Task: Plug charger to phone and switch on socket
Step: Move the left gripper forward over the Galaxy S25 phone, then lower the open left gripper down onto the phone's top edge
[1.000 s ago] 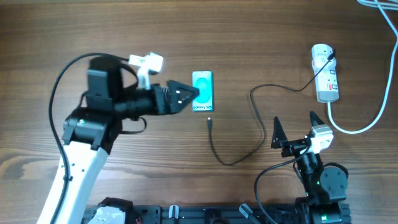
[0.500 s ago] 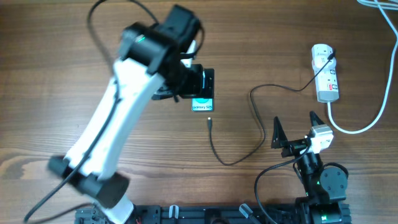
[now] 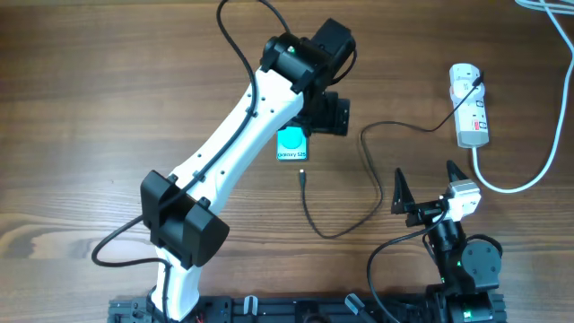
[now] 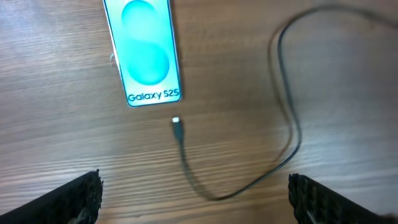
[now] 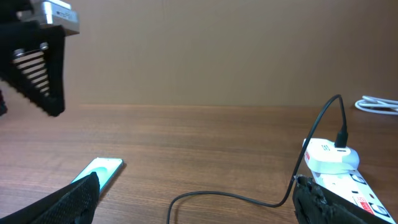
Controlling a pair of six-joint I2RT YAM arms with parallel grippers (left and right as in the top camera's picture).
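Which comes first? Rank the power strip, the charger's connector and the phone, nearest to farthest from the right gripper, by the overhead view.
1. Power strip, ahead and slightly right of the right gripper.
2. Charger's connector, well off to its left.
3. Phone, farther left, just beyond the connector.

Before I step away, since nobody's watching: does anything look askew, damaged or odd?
Nothing stands out. The phone lies flat and intact; the charger lies slack, connector just off the phone's end, plug in the socket.
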